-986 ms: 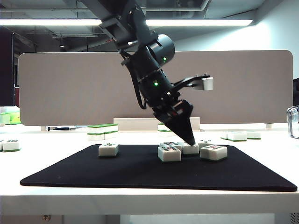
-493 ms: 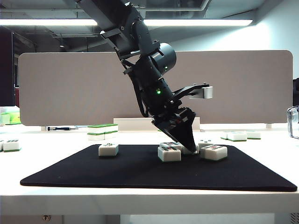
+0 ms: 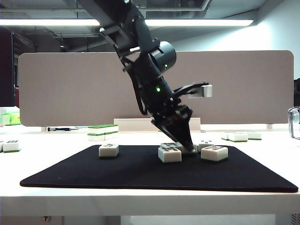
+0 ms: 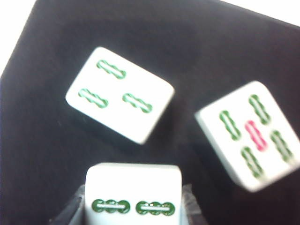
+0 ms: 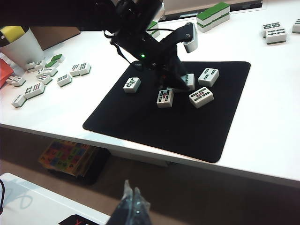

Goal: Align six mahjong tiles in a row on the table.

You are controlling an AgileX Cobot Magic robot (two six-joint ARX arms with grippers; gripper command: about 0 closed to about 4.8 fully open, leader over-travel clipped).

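Now the left gripper has narrowed around a mahjong tile mid-mat, readying a lift; the right gripper hangs off-table, fingers together.

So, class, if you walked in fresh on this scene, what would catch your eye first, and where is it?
The dark left arm slants down over the black mat, its left pincer astride a two-bamboo tile in a cluster right of centre. A lone tile sits apart on the mat's left. The right pincer hangs off the table's front edge, its fingers together.
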